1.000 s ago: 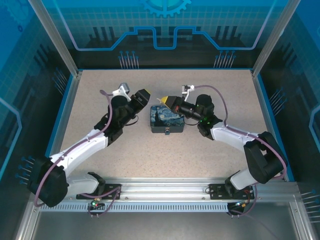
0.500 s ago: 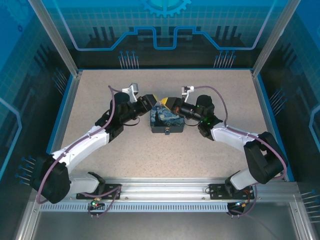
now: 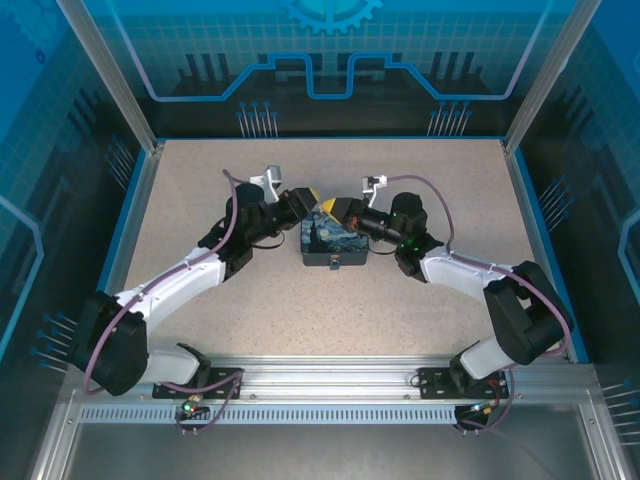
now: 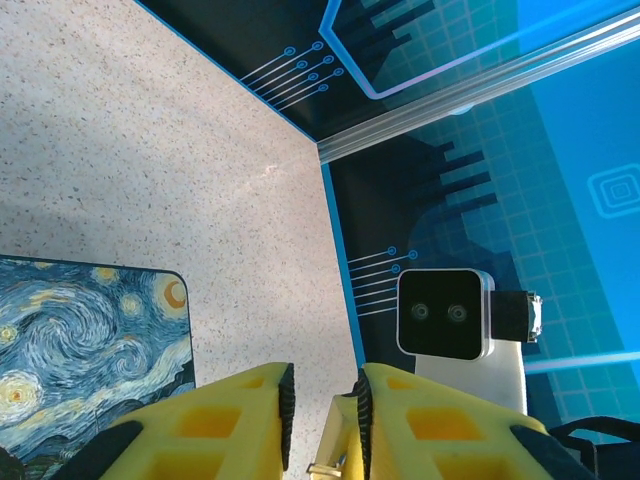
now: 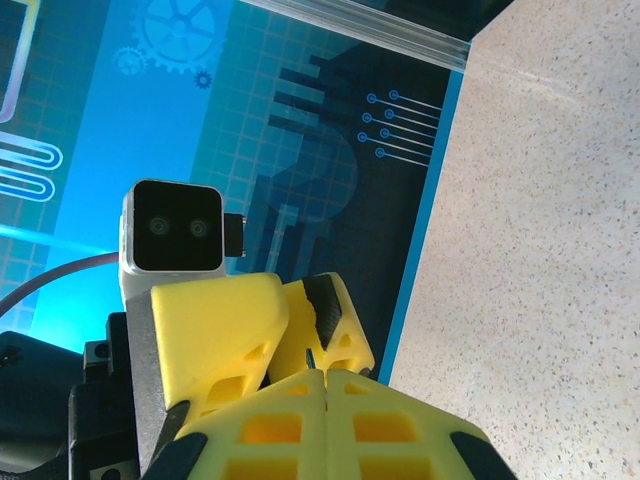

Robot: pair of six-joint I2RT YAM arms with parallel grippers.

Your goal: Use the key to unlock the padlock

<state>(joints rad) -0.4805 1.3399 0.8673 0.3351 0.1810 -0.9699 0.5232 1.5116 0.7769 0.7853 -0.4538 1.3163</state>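
Key: a tiny dark sliver poking from the tips of my right gripper, whose fingers press together on it. My left gripper has its fingers slightly apart, either side of that tip, above the far edge of the swirl-painted box.

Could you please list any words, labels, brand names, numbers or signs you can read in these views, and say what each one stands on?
None: no word, number or brand name can be read in any view.
back wall: gear and circuit-line graphics only, no lettering.
box: a swirl-painted lid, no text.
white camera housing: no legible marking.
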